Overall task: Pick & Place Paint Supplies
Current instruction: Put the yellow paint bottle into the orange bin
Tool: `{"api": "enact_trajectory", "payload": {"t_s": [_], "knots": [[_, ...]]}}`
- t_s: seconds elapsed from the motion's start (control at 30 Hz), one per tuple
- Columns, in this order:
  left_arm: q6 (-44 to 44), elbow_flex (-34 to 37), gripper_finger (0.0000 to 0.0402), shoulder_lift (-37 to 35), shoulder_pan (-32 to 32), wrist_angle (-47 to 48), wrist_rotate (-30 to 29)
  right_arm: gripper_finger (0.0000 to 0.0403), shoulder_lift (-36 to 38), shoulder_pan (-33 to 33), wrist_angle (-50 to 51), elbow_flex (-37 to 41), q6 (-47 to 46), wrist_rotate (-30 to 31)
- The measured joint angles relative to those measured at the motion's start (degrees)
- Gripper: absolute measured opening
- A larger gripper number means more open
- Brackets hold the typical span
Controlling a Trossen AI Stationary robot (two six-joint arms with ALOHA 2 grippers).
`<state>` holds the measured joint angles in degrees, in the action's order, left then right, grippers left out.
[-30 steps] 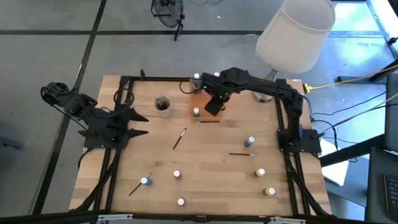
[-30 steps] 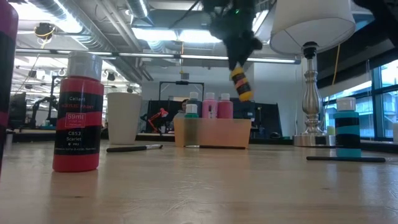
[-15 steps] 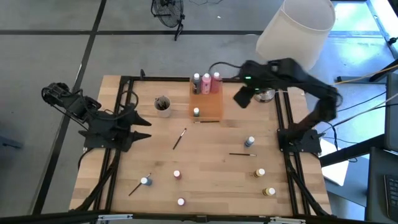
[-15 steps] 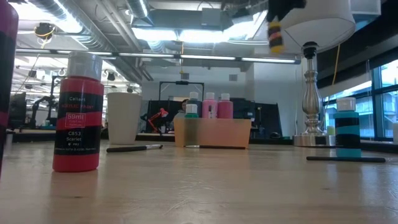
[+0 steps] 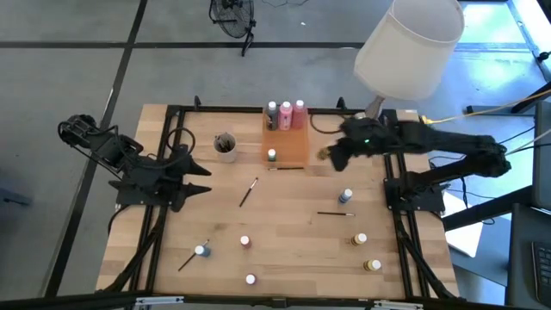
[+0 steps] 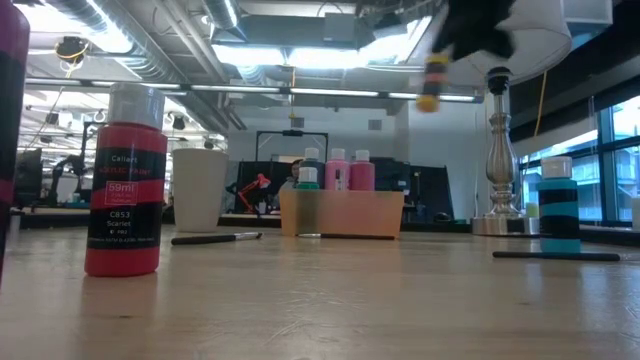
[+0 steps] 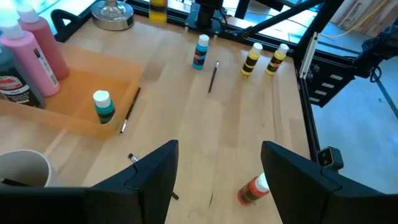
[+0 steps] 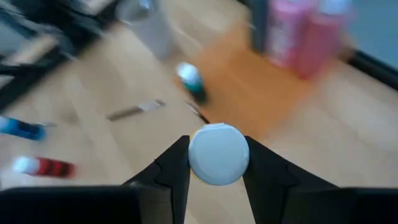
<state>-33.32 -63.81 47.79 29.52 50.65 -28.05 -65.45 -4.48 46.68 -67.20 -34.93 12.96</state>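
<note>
High view, orange tray holding 4 bottles

This is looking like a robotics lab or open workshop hall. A wooden bench is sitting on a bare grey concrete floor, framed by black metal rails with cables trailing off its right edge. In the low view, exposed ducts and strip lights are running across an open ceiling, tall windows are lining the right side, and more dark arms and equipment are standing on other work surfaces in the background. A table lamp with a white shade is standing at the bench's far right corner.
</note>
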Motion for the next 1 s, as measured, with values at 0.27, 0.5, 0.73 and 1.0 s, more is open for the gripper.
{"api": "enact_trajectory", "payload": {"t_s": [0.27,0.5,0.73,1.0], "knots": [[2.88,0.00,0.0226,0.00,0.00,-2.68,-2.29,0.0123,-9.97,-2.43,-29.53,7.46,7.84,-5.50],[3.12,-0.02,0.0226,0.02,0.00,-3.57,-2.39,0.0123,-18.63,-4.56,-21.44,-0.12,12.54,-5.65],[2.56,-0.02,0.0226,0.02,0.00,-3.56,-2.36,0.0123,-23.60,-6.96,-16.47,-4.59,14.23,-5.69],[2.58,-0.02,0.0226,0.02,0.00,-3.54,-2.00,0.0123,-27.89,-9.08,-13.34,-4.61,14.17,-5.57]]}}
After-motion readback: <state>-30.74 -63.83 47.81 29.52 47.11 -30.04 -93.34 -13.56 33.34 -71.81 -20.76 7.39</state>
